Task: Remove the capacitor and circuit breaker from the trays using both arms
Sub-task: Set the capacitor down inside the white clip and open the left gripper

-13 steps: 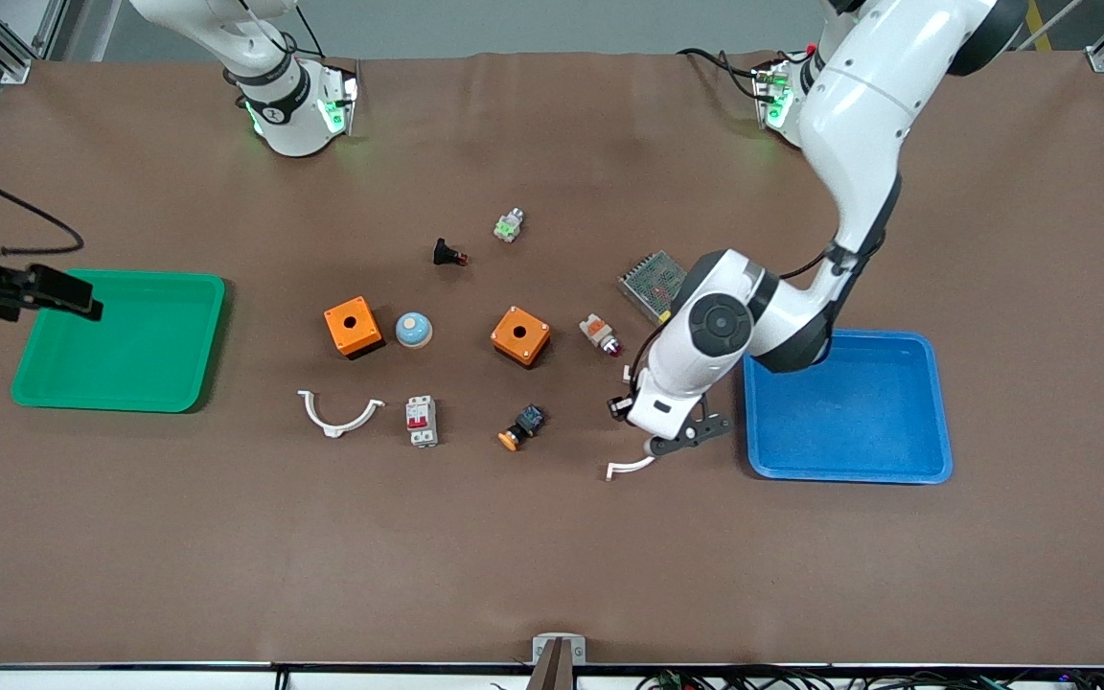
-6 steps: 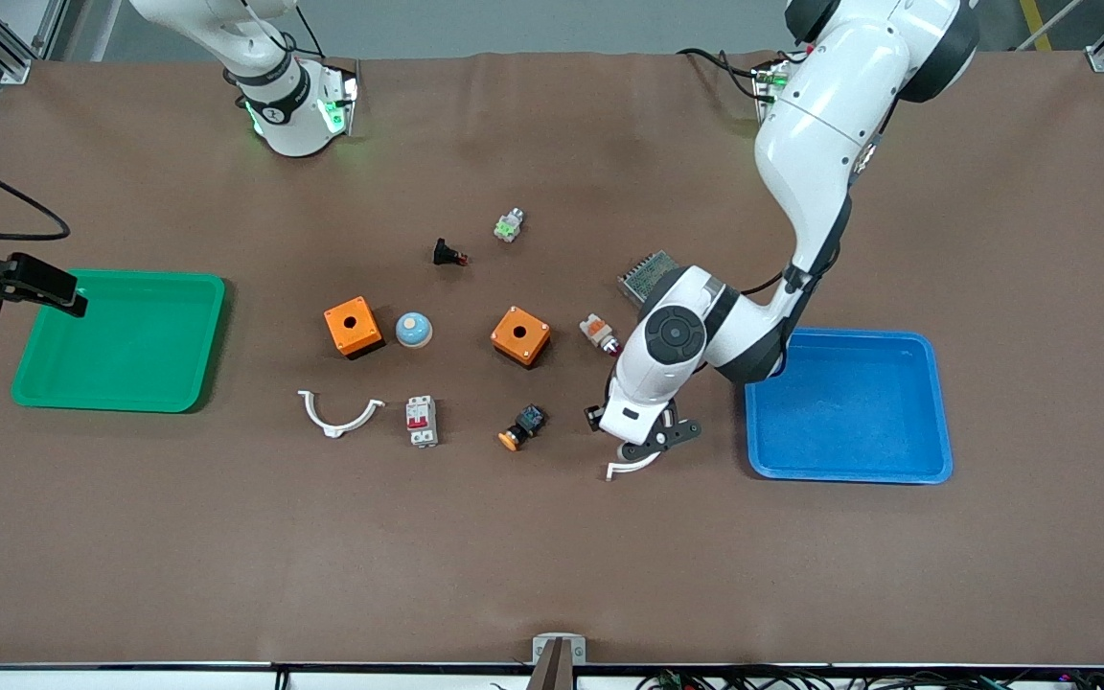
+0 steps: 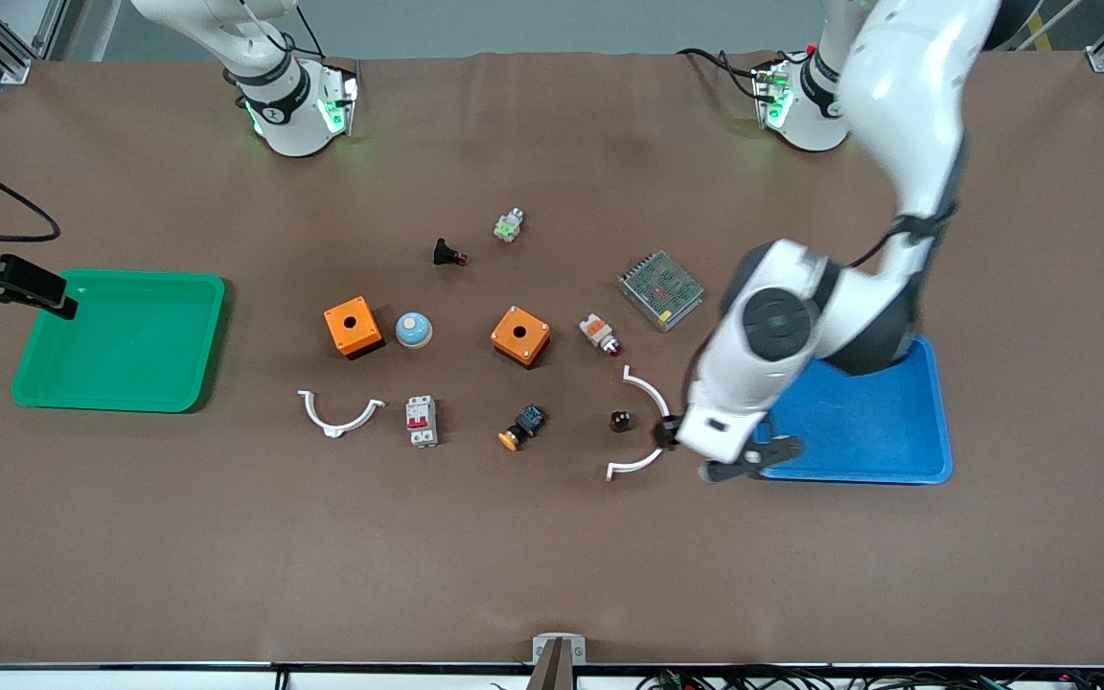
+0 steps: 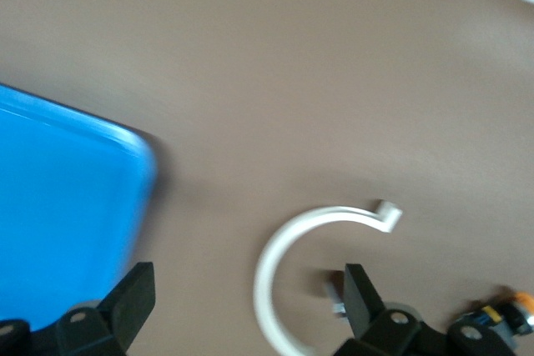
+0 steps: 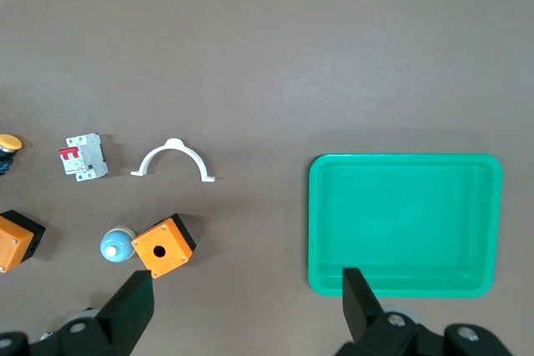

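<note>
The left gripper (image 3: 753, 460) has let go, fingers spread, and pulled back over the blue tray (image 3: 935, 422) edge. The capacitor (image 3: 620, 420) now lies just beside that tray, within a white clip (image 3: 653, 398); circuit breaker (image 3: 421, 421) well apart. The right gripper (image 3: 30, 287) waits spread over the green tray (image 3: 130, 398); both parts look out.

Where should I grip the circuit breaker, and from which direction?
Come straight down on the circuit breaker and pinch its two long flat sides. It lies flat with the red switches up, the table bare around it, probably leaving room for the fingers.
</note>
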Available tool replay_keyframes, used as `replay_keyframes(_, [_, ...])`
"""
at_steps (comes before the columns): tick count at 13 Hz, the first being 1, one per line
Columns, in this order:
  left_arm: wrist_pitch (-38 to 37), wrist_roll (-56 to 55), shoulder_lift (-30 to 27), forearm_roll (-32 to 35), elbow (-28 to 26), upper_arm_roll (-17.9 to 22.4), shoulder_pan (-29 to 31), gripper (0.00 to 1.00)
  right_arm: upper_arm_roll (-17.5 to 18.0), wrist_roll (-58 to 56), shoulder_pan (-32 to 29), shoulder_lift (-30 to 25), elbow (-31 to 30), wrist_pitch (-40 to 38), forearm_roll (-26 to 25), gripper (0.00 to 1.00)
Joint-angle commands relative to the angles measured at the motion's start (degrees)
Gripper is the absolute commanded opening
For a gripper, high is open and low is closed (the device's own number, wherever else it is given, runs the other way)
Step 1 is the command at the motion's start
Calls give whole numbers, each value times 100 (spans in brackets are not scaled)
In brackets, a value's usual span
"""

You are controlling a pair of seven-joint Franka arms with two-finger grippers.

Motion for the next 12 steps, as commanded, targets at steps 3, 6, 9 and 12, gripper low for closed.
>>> replay_keyframes(3, [-1566, 2072, -1486, 15, -279, -84, 1100, 100, 314, -42, -138, -690, -940, 406, -48, 100])
replay_keyframes(6, [-2132, 3351, -2321, -335, -541, -102, 1785, 100, 305, -33, -138, -690, -940, 379, -74, 100])
replay_keyframes(9, [-2149, 3889, -3104, -864, -1077, -93, 2297, 100, 305, -42, -129, -699, -931, 151, -74, 100])
replay_keyframes(12, [-2359, 3802, -3659, -926, -1553, 397, 1825, 100, 296, -33, -146, -716, -861, 116, -74, 100])
